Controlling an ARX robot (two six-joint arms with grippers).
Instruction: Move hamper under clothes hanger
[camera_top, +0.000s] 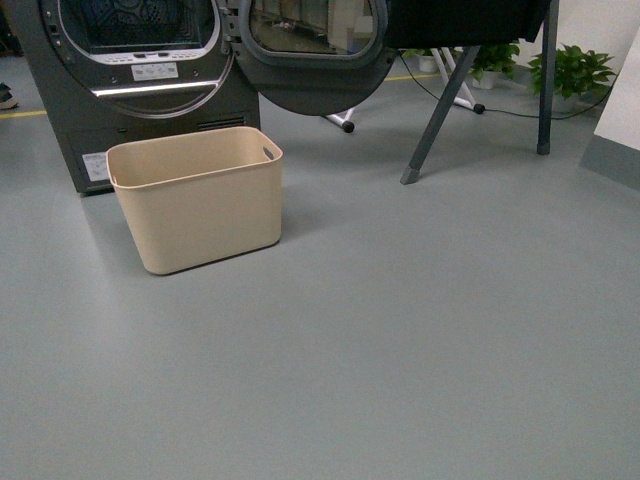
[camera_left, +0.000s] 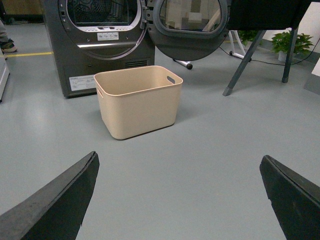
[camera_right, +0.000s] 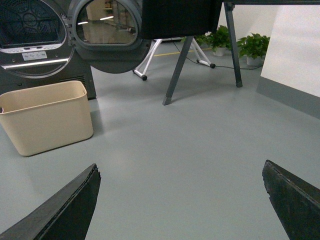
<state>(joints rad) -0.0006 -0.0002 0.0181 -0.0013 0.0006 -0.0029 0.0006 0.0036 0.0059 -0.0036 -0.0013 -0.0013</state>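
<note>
Of the hanger (camera_top: 440, 115) we see legs and a dark bar at the top edge. Hamper (camera_top: 200, 205) beige, upright, before dryer (camera_top: 60, 120). Left tool (camera_left: 178, 159) and right tool (camera_right: 180, 167) gape wide, holding nothing.

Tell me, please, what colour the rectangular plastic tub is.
The plastic hamper is beige, clearest in the left wrist view.

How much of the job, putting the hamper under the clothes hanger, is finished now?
Done: nothing yet. The beige plastic rectangular hamper stands before the grey dryer, apart from the dark grey metal clothes hanger. In hand: nothing; the left pincer and the right pincer are open and empty, short of the hamper. Left: grasp the hamper and bring it under the hanger.
</note>
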